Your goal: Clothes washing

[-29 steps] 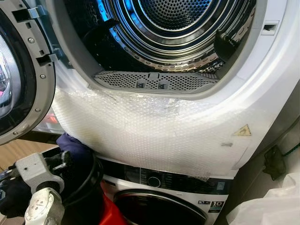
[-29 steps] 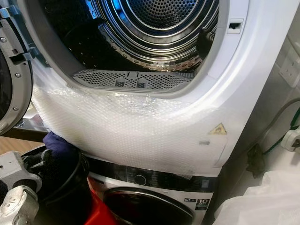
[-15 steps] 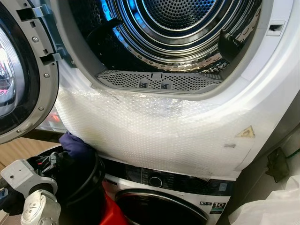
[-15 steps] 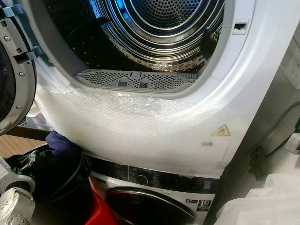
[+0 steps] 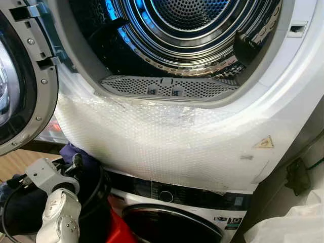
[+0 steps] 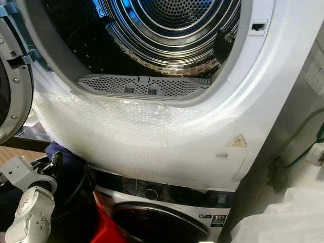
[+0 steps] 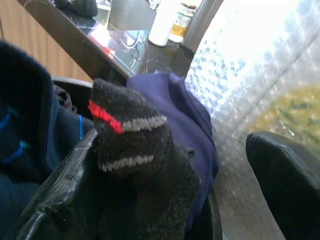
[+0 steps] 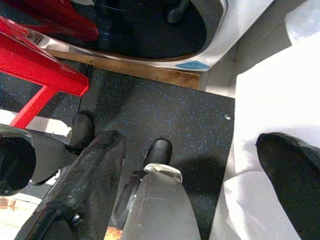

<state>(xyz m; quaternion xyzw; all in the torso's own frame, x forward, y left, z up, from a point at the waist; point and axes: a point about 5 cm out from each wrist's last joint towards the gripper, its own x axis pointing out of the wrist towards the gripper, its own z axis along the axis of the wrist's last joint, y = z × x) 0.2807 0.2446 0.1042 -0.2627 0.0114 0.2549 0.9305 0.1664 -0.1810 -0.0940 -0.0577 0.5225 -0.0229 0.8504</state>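
The upper machine stands with its door [image 5: 20,76] swung open to the left and its steel drum [image 5: 202,30] showing no clothes. Bubble wrap [image 5: 162,142] covers the front panel under the opening. At lower left a black basket [image 5: 103,185] holds dark clothes, with a purple garment [image 5: 73,152] on top. My left arm [image 5: 55,202] reaches over this basket. In the left wrist view my left gripper [image 7: 175,145] is open, and a dark sock [image 7: 135,165] with red and grey stripes lies against one finger. My right gripper [image 8: 189,140] hangs open above the dark floor.
A second machine [image 5: 172,223] sits under the upper one, with a red frame [image 5: 119,230] in front of it. A white bag [image 5: 288,228] lies at lower right. Cables and a socket [image 6: 316,149] are on the right wall. A dark countertop with bottles [image 7: 165,20] stands behind the basket.
My left arm has swung right, closer to the basket and the purple garment. The camera shifted slightly.
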